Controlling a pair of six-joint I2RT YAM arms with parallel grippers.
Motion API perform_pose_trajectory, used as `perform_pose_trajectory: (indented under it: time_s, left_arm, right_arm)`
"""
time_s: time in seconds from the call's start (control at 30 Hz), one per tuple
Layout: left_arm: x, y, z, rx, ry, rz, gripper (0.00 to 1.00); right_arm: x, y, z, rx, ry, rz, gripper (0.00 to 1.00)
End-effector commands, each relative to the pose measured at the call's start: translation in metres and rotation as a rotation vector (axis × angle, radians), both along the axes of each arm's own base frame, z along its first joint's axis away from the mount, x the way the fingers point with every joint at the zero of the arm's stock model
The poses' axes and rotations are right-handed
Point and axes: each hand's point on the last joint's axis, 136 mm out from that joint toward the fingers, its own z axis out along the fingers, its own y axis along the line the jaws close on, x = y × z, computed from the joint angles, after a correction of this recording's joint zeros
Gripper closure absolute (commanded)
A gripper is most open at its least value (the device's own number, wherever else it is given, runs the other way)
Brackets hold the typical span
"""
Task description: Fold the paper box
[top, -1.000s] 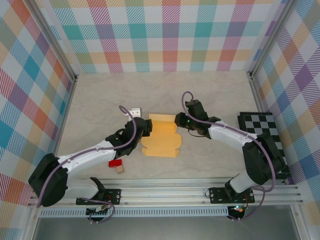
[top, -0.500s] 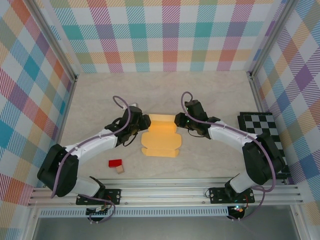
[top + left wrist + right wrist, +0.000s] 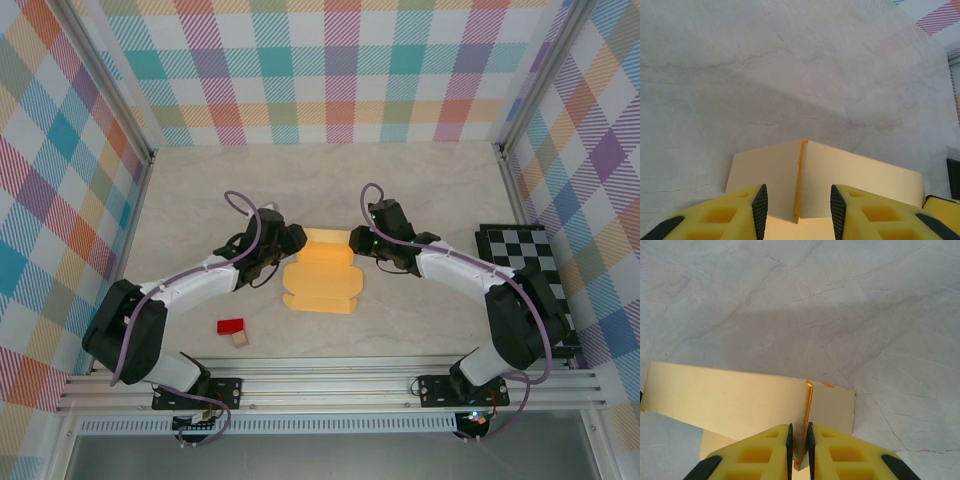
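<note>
box [image 3: 320, 272] is lying mid surface [image 3: 420, 190] | right pincer [image 3: 799, 440] is pinching a flap [image 3: 808, 405] | left pincer [image 3: 796, 205] is sitting half-wide around another, maybe not touching | tip: squeeze gently, keeping both flaps upright

Top cam overhead; wrist cams close, share box [image 3: 860, 175]

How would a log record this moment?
task: fold paper box | left gripper: open, straddling its upright flap | right gripper: shut on opposite flap

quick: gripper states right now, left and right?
left gripper: open, jaws either side of the paper box's upright edge, gap on both sides.
right gripper: closed, pinching the paper box's thin upright edge.
</note>
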Motion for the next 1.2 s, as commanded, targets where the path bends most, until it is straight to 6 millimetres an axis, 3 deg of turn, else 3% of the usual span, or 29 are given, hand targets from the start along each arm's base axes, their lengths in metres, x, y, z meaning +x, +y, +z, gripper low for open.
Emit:
perform_pose_trajectory:
  time_s: [0.0, 0.13, 0.37, 0.63, 0.87, 1.17]
  left_arm:
    - [0.006, -0.007, -0.006, -0.041, 0.019, -0.004, 0.63]
    - [0.007, -0.011, -0.015, -0.071, 0.038, 0.004, 0.67]
    - [0.010, -0.017, -0.009, -0.113, 0.028, 0.017, 0.77]
    - [0.009, -0.020, -0.025, -0.129, 0.071, 0.035, 0.79]
    - [0.010, -0.027, -0.021, -0.147, 0.061, 0.034, 0.81]
    - [0.012, 0.003, -0.029, 0.023, 0.128, 0.087, 0.78]
  right_arm:
    - [-0.004, -0.003, -0.011, -0.057, 0.032, 0.012, 0.82]
    - [-0.002, -0.001, -0.011, -0.057, 0.034, 0.016, 0.82]
    - [-0.003, 0.004, -0.012, -0.055, 0.043, 0.023, 0.83]
    - [-0.006, 0.011, -0.019, -0.036, 0.078, 0.023, 0.83]
    - [-0.007, 0.015, -0.019, 0.002, 0.105, 0.005, 0.83]
    - [-0.011, -0.009, -0.026, -0.058, 0.167, -0.134, 0.83]
